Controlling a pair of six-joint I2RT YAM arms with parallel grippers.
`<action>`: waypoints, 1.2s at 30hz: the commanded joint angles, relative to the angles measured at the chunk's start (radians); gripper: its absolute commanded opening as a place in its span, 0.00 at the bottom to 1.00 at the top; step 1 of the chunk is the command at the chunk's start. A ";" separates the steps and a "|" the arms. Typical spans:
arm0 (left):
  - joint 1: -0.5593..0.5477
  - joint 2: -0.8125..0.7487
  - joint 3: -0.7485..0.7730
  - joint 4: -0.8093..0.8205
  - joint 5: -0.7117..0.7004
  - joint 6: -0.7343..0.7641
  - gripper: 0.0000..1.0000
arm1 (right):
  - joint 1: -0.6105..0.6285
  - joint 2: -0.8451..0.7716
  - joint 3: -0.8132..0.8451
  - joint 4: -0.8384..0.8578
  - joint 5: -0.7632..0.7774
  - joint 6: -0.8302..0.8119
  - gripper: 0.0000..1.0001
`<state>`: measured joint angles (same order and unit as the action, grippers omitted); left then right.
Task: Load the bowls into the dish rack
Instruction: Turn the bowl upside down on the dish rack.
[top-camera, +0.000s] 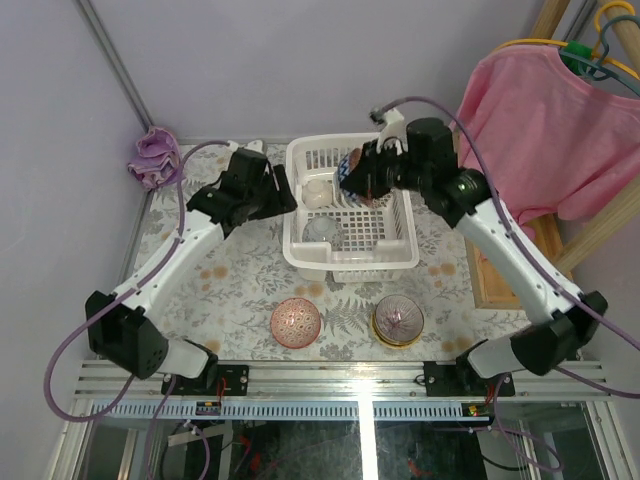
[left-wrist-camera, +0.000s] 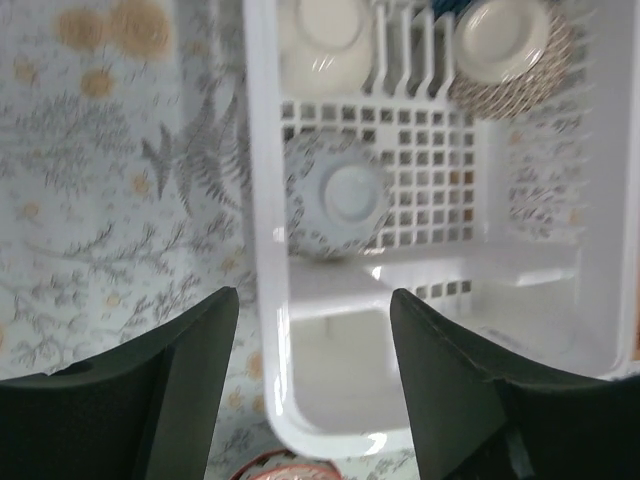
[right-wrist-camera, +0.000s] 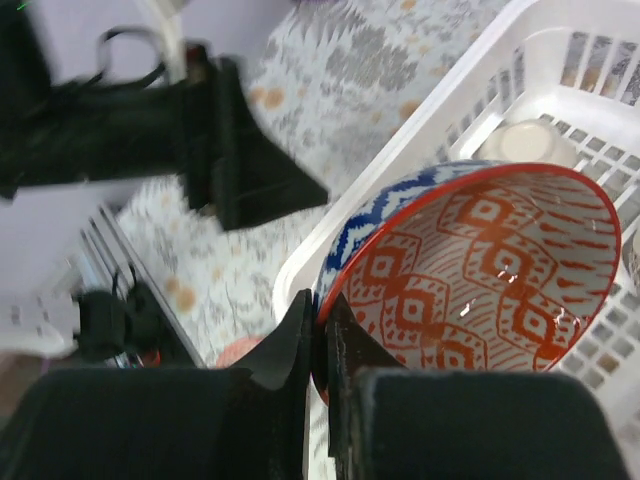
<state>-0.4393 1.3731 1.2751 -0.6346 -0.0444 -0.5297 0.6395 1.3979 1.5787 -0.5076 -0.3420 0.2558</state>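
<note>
Top view: dish rack (top-camera: 350, 262) mid tabletop (top-camera: 230, 290); cover is a floral print w/ grey ferns and orange blooms. R gripper (top-camera: 352, 180) is over the rack's 12 o'clock end w/ red/blue bowl (top-camera: 346, 163) at its tip. L gripper (top-camera: 285, 198) is just off the rack's 9 o'clock wall. Two bowls sit outside the rack toward 6 o'clock: pink bowl (top-camera: 296, 322) and tan bowl (top-camera: 398, 320).

R wrist view only: R gripper is pinched thin on the red/blue bowl's rim. Bowl is tilted above the rack edge, red diamonds inside, blue net outside.

L wrist view only: L gripper is wide apart, gripping nothing, looking down into the rack. Netted bowl (left-wrist-camera: 335, 195) lies upside down on the rack floor. Whitish bowl (left-wrist-camera: 325, 40) and brown-patterned bowl (left-wrist-camera: 510, 45) are by the tines.

Room: lilac walls. Purple cloth (top-camera: 153, 158) at the 10 o'clock corner, pink shirt (top-camera: 545, 130) on hangers at 2 o'clock.
</note>
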 joint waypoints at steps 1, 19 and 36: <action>0.023 0.101 0.167 0.009 0.061 0.039 0.62 | -0.213 0.162 -0.056 0.457 -0.418 0.262 0.00; 0.027 0.522 0.456 0.268 0.302 -0.079 0.61 | -0.410 0.662 -0.083 1.286 -0.596 0.836 0.00; 0.024 0.688 0.552 0.286 0.281 -0.094 0.59 | -0.442 0.696 -0.135 1.161 -0.591 0.742 0.00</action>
<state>-0.4179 2.0327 1.7855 -0.4000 0.2317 -0.6113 0.2005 2.0975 1.4178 0.6231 -0.9028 1.0237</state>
